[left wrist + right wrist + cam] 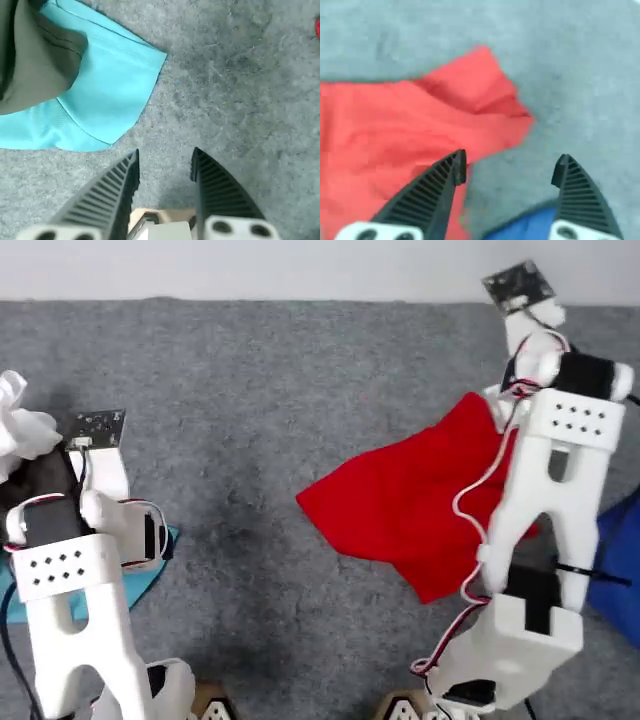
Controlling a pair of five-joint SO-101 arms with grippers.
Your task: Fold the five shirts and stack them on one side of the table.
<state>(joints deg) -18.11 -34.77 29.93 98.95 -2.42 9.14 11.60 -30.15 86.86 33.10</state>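
right wrist view: the right gripper [512,157] hung spread wide and empty, one finger over the red shirt [395,125]; the left gripper [165,152] stood parted, empty, above the tabletop [240,75] near the teal shirt [105,85].

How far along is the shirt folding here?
Done: no neat stack; teal shirt, dark garment and white cloth lie piled by the left arm. In hand: nothing; right claw open over the edge of the unfolded red shirt, left claw open. Left: red shirt, blue shirt, stacking.
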